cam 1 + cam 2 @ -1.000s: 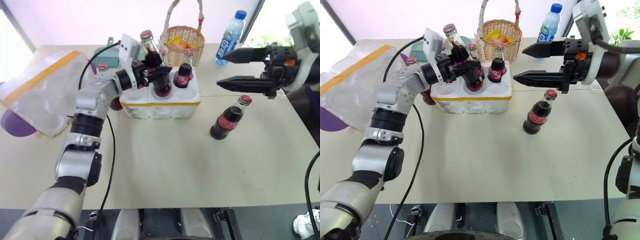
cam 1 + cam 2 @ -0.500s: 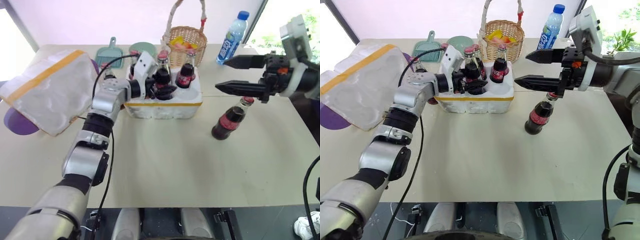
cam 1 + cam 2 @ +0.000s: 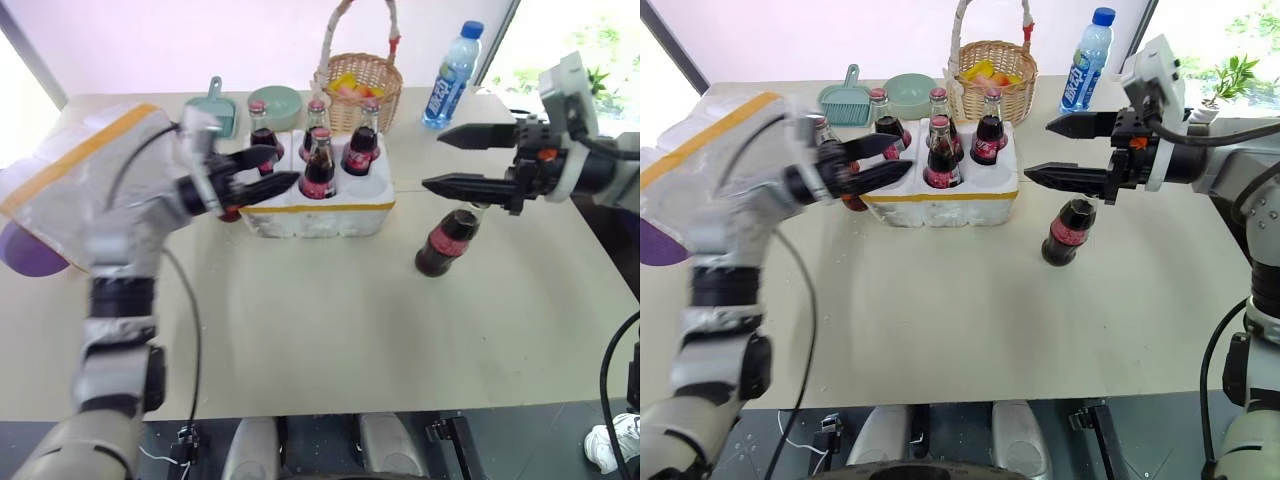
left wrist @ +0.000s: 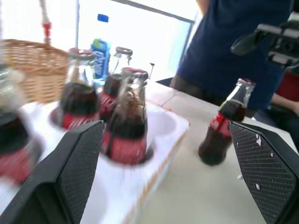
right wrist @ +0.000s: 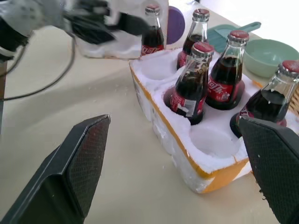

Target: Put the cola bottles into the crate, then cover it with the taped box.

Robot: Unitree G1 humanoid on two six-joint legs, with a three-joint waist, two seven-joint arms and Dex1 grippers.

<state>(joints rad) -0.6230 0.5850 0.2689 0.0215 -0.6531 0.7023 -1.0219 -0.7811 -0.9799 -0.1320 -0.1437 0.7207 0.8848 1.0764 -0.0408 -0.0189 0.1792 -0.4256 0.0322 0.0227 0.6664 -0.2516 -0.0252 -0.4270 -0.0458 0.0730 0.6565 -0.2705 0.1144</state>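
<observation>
On the beige table [image 3: 330,330], seen from the head camera, the crate [image 3: 318,205] holds 4 cola bottles [image 3: 319,166] upright in its wells. A 5th bottle [image 3: 853,196] stands on the table just beside the crate's left end, and a 6th [image 3: 446,235] stands on the table to the crate's right. The left gripper [image 3: 268,168] hangs by the crate's left end, fingers spread and empty. The right gripper [image 3: 440,159] hovers above the lone bottle on the right, fingers wide apart. The taped box [image 3: 85,180] lies tilted at the table's left edge. A wicker basket [image 3: 360,85] and a water bottle [image 3: 450,75] stand behind the crate.

From the left wrist, spread black fingers [image 4: 79,158] frame blurred bottles in the crate and the lone bottle [image 4: 223,126] on the table.

From the right wrist, parted fingers [image 5: 84,154] frame the crate [image 5: 187,140], with 2 wells empty.
</observation>
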